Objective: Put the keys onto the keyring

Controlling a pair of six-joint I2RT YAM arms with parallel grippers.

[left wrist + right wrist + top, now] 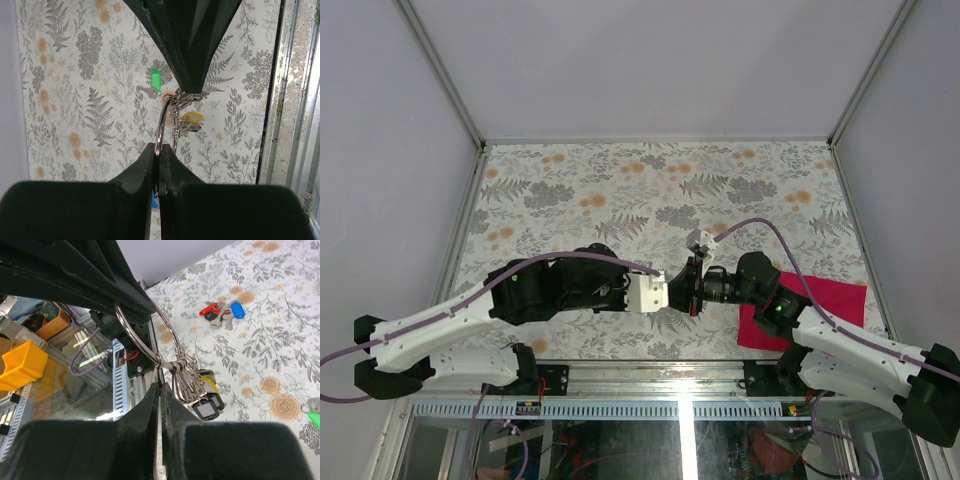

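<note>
Your left gripper [159, 150] has its jaws pinched together on the keyring [160, 125], and the wire rises straight out of the slit between its fingers. Your right gripper [160, 387] is clamped just as tight on one of the small clips on the same ring, right where the clips bunch up. So the keyring hangs in the air between the two sets of jaws, tip facing tip. A bunch of small tags [206, 405], dark ones and a yellow one, dangles from the keyring just beside your right fingers.

All three keys are off the ring. The green key [156, 80] lies flat on the table [620, 190] near the keyring, head pointing away from your left jaws. The red key [209, 308] and blue key [237, 310] lie together with some plain metal keys [223, 320], well apart from the keyring and further out on the table.

The table is covered in a grey leaf and orange flower print. A red cloth [830, 300] lies to the right of the keyring, partly under your right arm. Plain pale walls [650, 60] close in the far side and both flanks. On the near side of the keyring a slotted metal rail [620, 408] runs along the table edge with wiring behind it, and a yellow bin [20, 365] sits lower down past that edge
</note>
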